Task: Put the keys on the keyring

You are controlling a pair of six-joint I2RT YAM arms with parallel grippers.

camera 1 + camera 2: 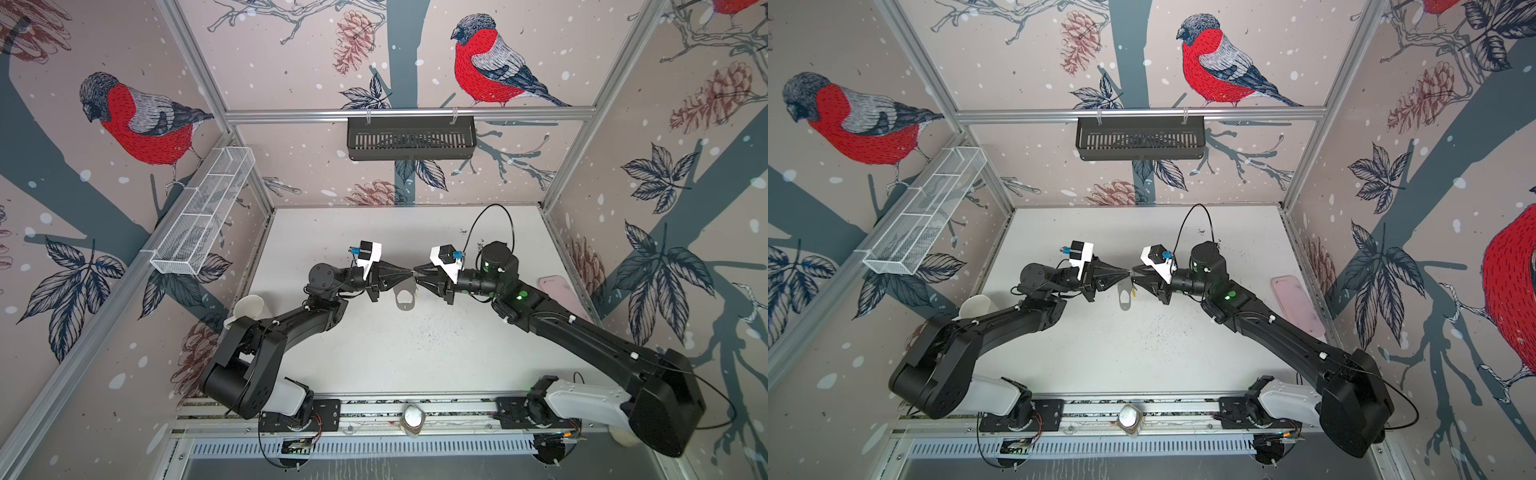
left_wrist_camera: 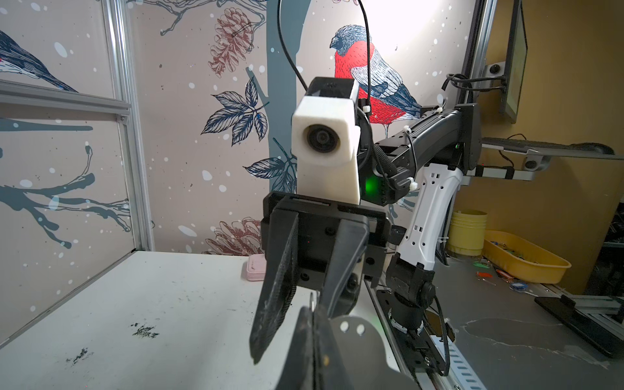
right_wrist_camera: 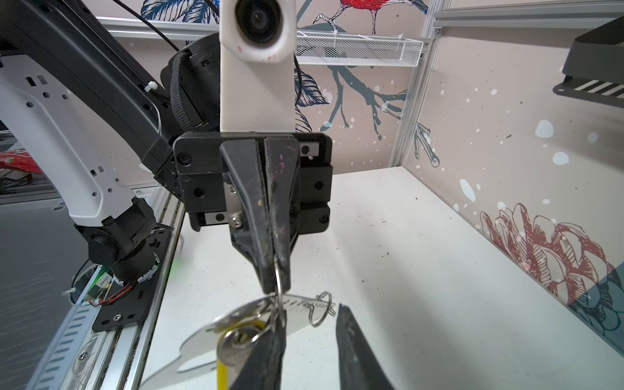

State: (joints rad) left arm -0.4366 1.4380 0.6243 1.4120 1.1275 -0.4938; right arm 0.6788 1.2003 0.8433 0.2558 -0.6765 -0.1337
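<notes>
While the left gripper [image 3: 276, 287] pinches a thin wire ring on the light, stiff keyring [image 1: 405, 297] mid-table, the yellow-tagged keys [image 3: 236, 344] dangle at its 3 o'clock edge; right gripper [image 3: 310, 344] is right beside it, part open. Take the slippery key by its tag.

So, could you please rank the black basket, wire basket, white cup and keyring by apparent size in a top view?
1-2. black basket and wire basket: too alike to rank.
3. white cup, partly hidden.
4. keyring.
</notes>
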